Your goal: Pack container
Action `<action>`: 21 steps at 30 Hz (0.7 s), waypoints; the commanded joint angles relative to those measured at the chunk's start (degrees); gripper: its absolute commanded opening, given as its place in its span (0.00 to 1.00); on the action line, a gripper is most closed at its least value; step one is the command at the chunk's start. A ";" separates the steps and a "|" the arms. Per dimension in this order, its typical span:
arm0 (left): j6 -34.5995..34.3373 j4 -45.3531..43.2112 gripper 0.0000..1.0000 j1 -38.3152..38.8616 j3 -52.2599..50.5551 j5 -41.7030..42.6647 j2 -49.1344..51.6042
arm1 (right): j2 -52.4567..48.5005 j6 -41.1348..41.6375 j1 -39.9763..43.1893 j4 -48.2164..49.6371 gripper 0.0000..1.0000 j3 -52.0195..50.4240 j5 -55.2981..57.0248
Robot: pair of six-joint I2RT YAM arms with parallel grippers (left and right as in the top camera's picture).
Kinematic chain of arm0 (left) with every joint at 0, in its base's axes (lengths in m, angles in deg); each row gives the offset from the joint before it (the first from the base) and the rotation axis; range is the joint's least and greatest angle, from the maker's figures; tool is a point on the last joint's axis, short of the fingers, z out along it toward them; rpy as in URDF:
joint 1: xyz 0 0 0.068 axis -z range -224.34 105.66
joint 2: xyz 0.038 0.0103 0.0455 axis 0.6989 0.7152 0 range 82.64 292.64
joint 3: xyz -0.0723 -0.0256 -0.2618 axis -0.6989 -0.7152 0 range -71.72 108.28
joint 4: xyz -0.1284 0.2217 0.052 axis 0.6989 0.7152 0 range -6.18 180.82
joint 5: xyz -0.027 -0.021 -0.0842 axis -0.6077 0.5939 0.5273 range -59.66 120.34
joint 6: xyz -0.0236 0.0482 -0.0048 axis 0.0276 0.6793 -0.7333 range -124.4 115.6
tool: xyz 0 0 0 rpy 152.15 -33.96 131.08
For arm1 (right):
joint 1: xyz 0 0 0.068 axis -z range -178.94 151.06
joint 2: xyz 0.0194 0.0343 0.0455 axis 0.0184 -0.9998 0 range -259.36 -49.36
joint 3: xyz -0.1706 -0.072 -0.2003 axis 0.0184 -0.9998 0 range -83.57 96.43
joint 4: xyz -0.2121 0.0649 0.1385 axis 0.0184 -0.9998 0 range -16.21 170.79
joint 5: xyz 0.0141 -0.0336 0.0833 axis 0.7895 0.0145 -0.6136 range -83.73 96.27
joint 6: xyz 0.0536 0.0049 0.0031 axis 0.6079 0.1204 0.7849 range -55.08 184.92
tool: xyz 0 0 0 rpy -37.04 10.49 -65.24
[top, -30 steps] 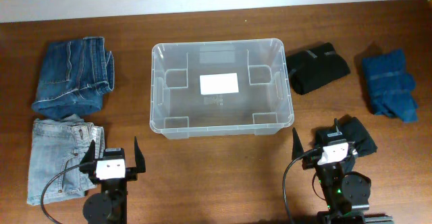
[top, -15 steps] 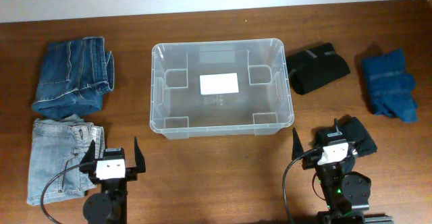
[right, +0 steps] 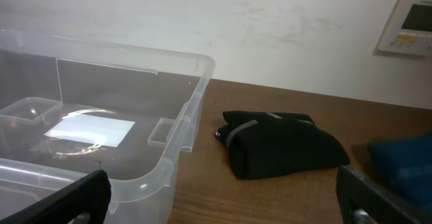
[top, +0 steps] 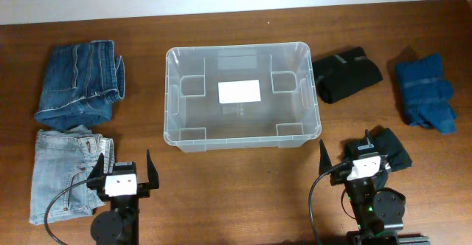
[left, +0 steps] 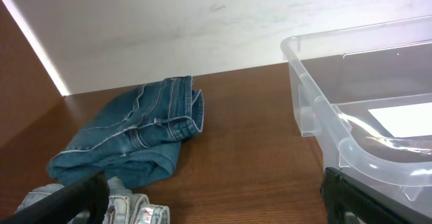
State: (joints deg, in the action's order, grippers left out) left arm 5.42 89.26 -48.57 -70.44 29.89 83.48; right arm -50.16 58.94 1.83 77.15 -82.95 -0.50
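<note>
Left wrist view: container [left: 312, 109] cut by right edge, pale jeans [left: 135, 210] by the bottom. Overhead: right arm [top: 366, 201] partly covers a black garment [top: 396, 150].

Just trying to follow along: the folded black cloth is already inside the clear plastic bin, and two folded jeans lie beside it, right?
Not quite. In the overhead view the folded black cloth lies on the wooden table beside the clear plastic bin, which is empty. The dark blue jeans and pale blue jeans do lie beside it.
</note>
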 commanded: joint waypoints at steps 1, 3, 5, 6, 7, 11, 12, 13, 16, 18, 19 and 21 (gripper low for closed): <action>0.09 0.02 1.00 0.33 -0.39 -0.39 -0.50 | 0.61 0.48 0.42 -0.15 0.98 -0.31 -0.96; 0.09 0.00 1.00 0.33 -0.39 -0.39 -0.50 | 0.61 0.57 0.37 -0.17 0.98 -0.31 -1.57; 0.09 0.02 1.00 0.33 -0.39 -0.39 -0.50 | 0.59 1.86 0.37 -0.02 0.98 -0.31 -3.56; 0.09 0.00 1.00 0.33 -0.39 -0.39 -0.50 | 0.59 3.41 0.37 0.04 0.98 -0.31 -3.82; 0.09 0.00 1.00 0.33 -0.39 -0.39 -0.50 | 0.59 4.87 0.37 0.87 0.98 -0.31 -3.78; 0.09 0.02 1.00 0.33 -0.39 -0.39 -0.50 | 0.59 5.03 0.37 4.22 0.98 -0.31 -9.51; 0.09 0.00 1.00 0.33 -0.39 -0.39 -0.50 | 0.59 5.03 0.37 5.35 0.98 -0.22 -10.97; 0.09 0.00 1.00 0.33 -0.39 -0.39 -0.50 | 0.59 5.03 0.37 6.34 0.98 0.24 -12.20; 0.09 0.00 1.00 0.33 -0.39 -0.39 -0.50 | 0.59 4.98 0.37 7.72 0.98 3.72 -11.63; 0.09 0.02 1.00 0.33 -0.39 -0.39 -0.50 | 0.35 4.96 0.37 7.58 0.98 7.65 -8.83; 0.09 0.00 1.00 0.33 -0.39 -0.39 -0.50 | -0.09 4.90 0.37 7.26 0.98 10.12 -6.71; 0.09 0.00 1.00 0.33 -0.39 -0.39 -0.50 | -1.77 4.72 0.39 6.27 0.98 15.39 -2.38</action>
State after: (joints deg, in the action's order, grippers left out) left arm 5.42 89.28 -48.57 -70.44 29.89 83.48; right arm -50.64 63.27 1.83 83.38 -76.02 -8.28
